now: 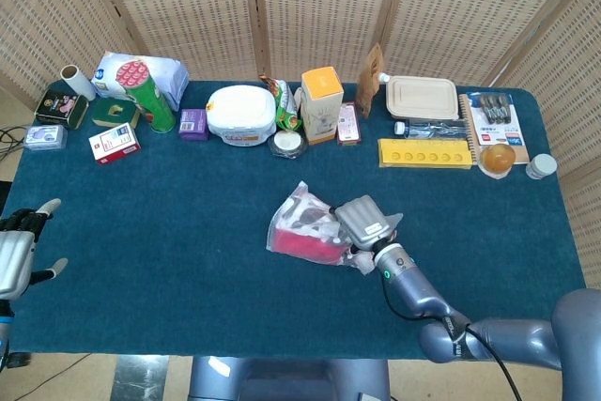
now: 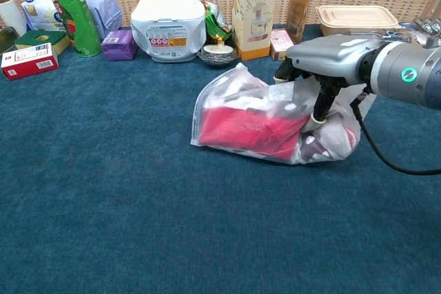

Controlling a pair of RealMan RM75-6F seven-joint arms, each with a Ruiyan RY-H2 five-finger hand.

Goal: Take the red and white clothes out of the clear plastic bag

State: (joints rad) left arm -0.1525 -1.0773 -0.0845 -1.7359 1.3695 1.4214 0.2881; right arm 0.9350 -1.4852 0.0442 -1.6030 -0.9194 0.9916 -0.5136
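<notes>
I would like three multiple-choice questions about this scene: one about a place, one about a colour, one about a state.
1. Where does the left hand show?
A. On the bag
B. At the table's left edge, away from the bag
C. On the white tub

2. What colour is the tall can at the back left?
A. Green
B. Yellow
C. Black

3. How is the clear plastic bag now?
A. Flat, untouched
B. Empty
C. Bunched, gripped by the right hand

Answers: 1 B, it hangs apart at the edge. 2 A, its body is green. 3 C, fingers press into the crumpled end; the clothes remain inside.
</notes>
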